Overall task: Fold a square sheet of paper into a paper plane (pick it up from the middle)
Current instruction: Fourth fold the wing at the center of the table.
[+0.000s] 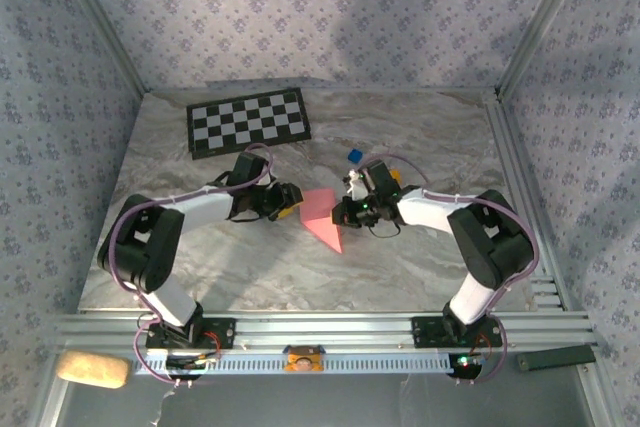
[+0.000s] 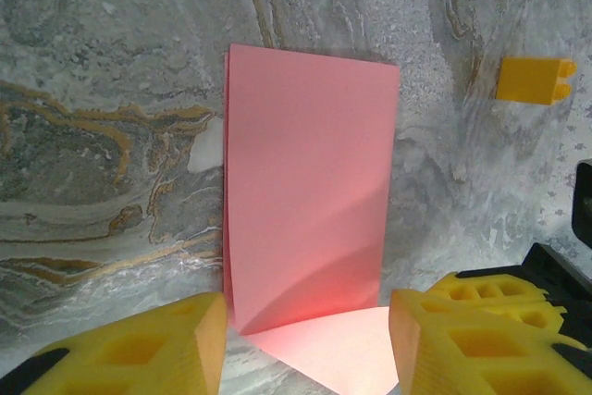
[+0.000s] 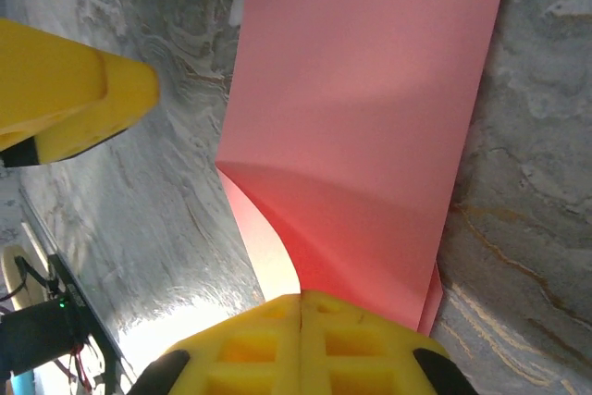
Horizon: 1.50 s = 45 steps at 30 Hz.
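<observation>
right pincer (image 3: 301,302) pinching pink paper (image 3: 370,90), left pincer (image 2: 307,323) jaws apart

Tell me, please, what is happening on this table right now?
Two robot arms are working on a salmon-pink sheet of paper in the middle of the marble table. The right arm's fingers are shut and pinch one edge of the partly folded sheet. The left arm's fingers are open beside the sheet's left edge. It does not look like a plane yet.
</observation>
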Available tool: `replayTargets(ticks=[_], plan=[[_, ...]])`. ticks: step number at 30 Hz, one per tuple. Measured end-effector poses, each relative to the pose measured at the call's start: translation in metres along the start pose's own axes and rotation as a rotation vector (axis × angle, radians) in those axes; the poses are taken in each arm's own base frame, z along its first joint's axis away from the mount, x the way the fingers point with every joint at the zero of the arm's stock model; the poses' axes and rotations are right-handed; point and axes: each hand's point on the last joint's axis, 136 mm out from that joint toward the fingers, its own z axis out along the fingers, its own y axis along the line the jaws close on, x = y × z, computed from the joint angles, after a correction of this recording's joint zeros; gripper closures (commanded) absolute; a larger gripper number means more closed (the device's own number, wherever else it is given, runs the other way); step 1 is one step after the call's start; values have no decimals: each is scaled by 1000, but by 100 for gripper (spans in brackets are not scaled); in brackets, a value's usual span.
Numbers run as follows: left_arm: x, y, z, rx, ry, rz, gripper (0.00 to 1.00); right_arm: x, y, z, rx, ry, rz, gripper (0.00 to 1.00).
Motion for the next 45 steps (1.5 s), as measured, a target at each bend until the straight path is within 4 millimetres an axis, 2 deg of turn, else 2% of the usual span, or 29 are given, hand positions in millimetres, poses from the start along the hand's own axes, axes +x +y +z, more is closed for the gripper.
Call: replayTargets(ticks=[13,23,27,32,43,45], plan=[[0,-1,15,33,55,-51,50,-11,13,-11,-62,-56,8,95],[-9,-12,25,72,60,-62,52,-4,6,-9,-60,-50,23,95],[-8,-5,33,67,78,-90,51,-2,6,-9,-64,-48,30,95],[-9,-4,34,65,78,-100,51,-3,7,-10,-71,-55,31,95],[-8,-7,35,80,93,-101,59,-4,11,-13,-85,-67,21,96],[-7,-6,38,80,101,-109,63,-3,11,-13,-84,-67,21,96]])
